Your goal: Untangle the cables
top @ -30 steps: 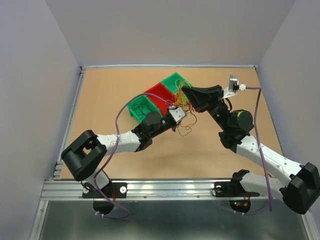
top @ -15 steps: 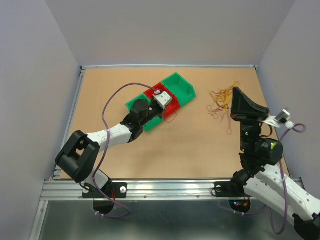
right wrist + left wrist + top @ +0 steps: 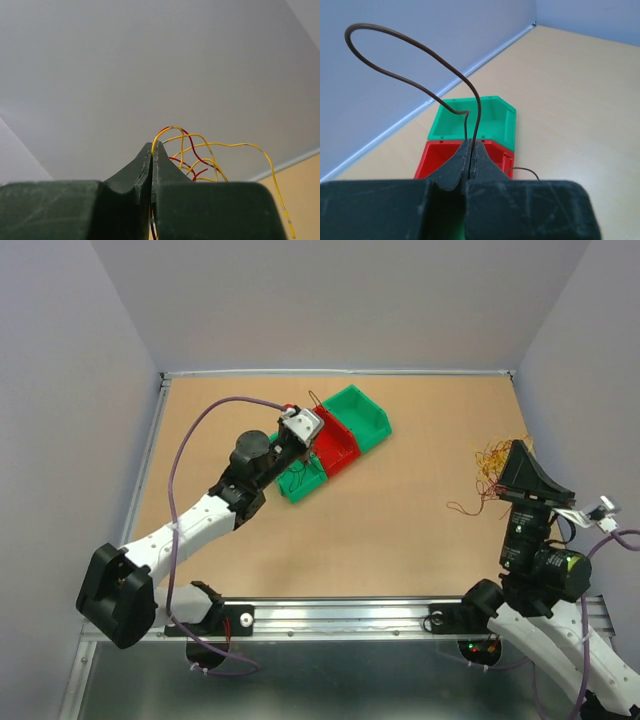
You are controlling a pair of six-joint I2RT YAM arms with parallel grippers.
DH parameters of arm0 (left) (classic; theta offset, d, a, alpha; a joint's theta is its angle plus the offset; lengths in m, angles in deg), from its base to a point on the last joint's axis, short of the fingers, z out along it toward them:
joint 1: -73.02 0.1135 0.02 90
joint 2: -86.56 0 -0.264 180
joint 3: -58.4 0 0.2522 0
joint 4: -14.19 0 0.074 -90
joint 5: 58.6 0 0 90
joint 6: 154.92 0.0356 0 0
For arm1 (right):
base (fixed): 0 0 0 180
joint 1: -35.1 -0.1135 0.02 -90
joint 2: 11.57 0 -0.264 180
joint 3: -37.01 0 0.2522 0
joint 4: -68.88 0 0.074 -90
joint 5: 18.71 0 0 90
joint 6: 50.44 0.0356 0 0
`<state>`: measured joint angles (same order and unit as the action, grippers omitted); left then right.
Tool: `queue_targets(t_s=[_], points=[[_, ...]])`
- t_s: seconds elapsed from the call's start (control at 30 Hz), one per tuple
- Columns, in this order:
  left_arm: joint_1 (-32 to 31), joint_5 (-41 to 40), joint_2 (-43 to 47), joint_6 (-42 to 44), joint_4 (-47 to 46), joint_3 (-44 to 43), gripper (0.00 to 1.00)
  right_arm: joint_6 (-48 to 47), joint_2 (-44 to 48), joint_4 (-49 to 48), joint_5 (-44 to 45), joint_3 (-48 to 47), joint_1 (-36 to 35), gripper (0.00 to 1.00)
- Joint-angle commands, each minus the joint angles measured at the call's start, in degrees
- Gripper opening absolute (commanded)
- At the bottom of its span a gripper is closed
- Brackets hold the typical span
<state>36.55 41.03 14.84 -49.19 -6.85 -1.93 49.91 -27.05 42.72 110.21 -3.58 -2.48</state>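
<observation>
Left wrist view: the left claw (image 3: 471,149) is clenched on a single dark cable (image 3: 478,112). The cable rises from the tips toward 12 o'clock, then arcs in one wide, open loop toward 11 o'clock and curls back down to the claw. Past the tips lies a red bin (image 3: 437,156), with a green bin (image 3: 487,120) touching its far side. A thin strand (image 3: 526,170) curls beside the red bin at 4 o'clock. The wall (image 3: 395,75) runs close behind.

Right wrist view: the right claw (image 3: 151,148) is clenched on the cables (image 3: 200,150), a bunch of yellow and red strands. They fan out from the tips toward 3 o'clock, and one long yellow strand droops to 5 o'clock. A corner of the worktop (image 3: 305,175) shows at 4 o'clock.

Top view: three bins touch in a row whose long axis runs from 8 to 2 o'clock; a second green bin (image 3: 298,483) is the nearest. The left arm reaches over this row. The tangle sits near the worktop's 3 o'clock edge, just beside the right claw and well apart from the bins. One red strand (image 3: 462,508) trails toward 8 o'clock.
</observation>
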Motion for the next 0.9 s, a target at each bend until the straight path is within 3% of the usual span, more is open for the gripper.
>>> queue_targets(t_s=[0.0,0.2,0.4,0.8,0.87], points=[[1.39,-1.01,6.58,1.94,0.36,-0.37,0.00,0.90,-2.35,7.22,-2.00,-1.56,-0.39,0.01],[4.82,1.26,8.79,2.82,-2.79,4.28,0.00,0.99,-7.62,11.35,-6.74,-4.28,-0.30,0.01],[7.81,1.71,3.62,5.28,-6.24,6.14,0.00,-1.21,-15.18,16.01,-11.31,-7.97,-0.38,0.01],[14.31,2.33,-8.68,7.65,-3.87,3.59,0.00,-5.77,-28.72,22.77,-31.52,-16.05,-0.30,0.01],[14.58,2.41,-10.27,8.53,-2.38,2.63,0.00,-7.00,-31.61,24.62,-38.10,-17.28,-0.30,0.01]])
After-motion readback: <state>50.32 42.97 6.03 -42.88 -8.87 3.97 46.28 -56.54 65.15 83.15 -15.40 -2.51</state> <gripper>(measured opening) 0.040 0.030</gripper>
